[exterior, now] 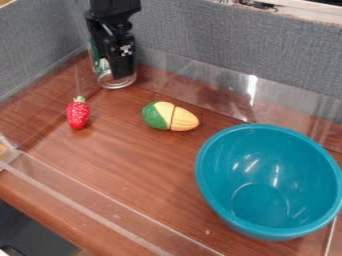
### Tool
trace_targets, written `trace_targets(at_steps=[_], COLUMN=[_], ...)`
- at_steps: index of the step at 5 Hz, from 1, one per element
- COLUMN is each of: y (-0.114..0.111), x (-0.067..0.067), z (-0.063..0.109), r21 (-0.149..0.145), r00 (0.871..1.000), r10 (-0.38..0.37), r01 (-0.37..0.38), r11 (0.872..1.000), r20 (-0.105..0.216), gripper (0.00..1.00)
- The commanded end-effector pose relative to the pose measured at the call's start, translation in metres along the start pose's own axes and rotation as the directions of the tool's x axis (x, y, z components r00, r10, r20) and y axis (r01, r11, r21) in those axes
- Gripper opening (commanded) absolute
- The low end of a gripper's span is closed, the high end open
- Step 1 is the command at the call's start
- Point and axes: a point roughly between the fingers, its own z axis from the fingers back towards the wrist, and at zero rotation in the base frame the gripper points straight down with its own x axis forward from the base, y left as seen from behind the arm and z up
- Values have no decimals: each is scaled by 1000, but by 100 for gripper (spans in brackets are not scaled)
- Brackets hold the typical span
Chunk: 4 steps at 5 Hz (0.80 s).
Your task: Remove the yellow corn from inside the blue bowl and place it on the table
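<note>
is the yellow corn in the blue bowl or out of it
Out: the yellow corn lies on the table, left of the blue bowl in the view.

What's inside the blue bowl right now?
Nothing shows inside the blue bowl; its visible floor and inner wall are bare. The near side's inner face is partly hidden by the rim.
</note>
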Motion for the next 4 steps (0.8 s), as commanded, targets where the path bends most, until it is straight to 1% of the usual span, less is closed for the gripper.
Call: trace_targets(at_steps=[1, 2, 3, 4], y=[6, 9, 10, 1], x=[1, 1, 2, 12], z=[-2, -19, -26, -24], r21=[-10, -33, -26, -24], r00=[999, 996, 992, 995], r10=[41, 90, 128, 102], r01=[-41, -89, -128, -102], r11=[999, 995, 991, 995], r20=[22, 17, 14, 15], gripper=[100, 100, 100, 100])
